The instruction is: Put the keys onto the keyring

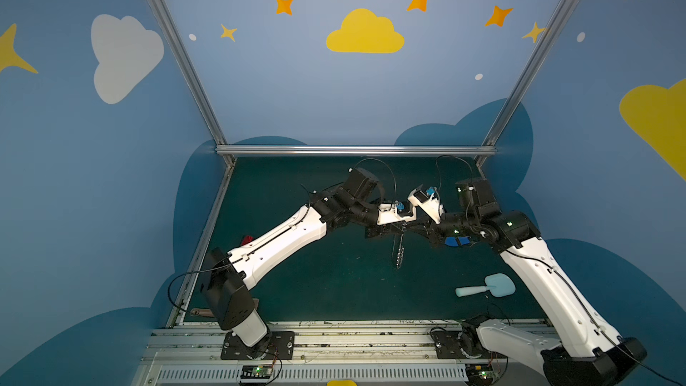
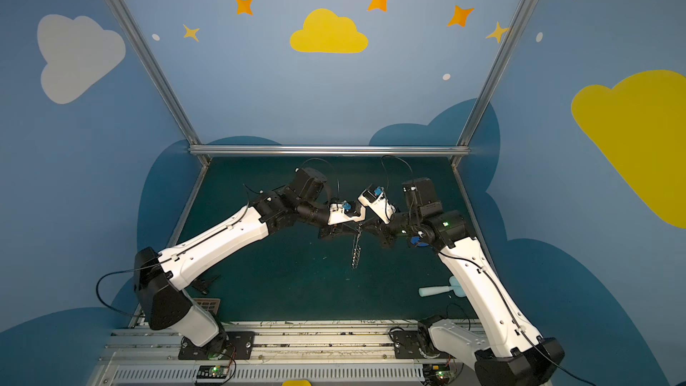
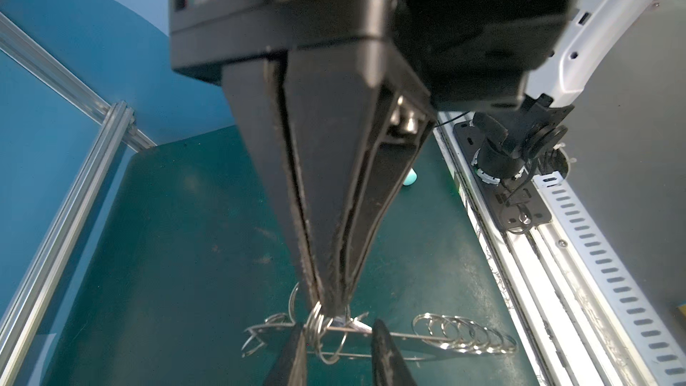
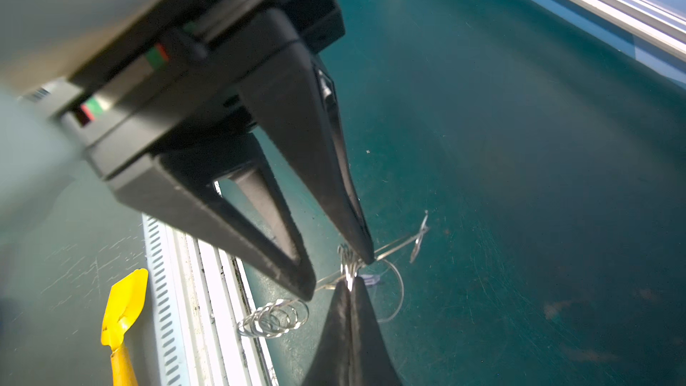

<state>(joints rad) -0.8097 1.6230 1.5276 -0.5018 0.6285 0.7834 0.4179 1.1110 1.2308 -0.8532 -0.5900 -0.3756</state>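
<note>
Mid-frame in a top view the keyring (image 1: 398, 252) hangs edge-on in the air below the two meeting grippers: a thin, stiff, light wire loop strung with metal rings. At the middle of the right wrist view the left gripper (image 4: 338, 275) has its jaws apart, the wire loop crossing both tips. Low centre of the left wrist view, the right gripper (image 3: 328, 304) is pinched tight on a split ring (image 3: 315, 323). The key (image 4: 371, 279) — seemingly the pale scrap beside those tips — looks slick, so it is best held by its plastic head.
</note>
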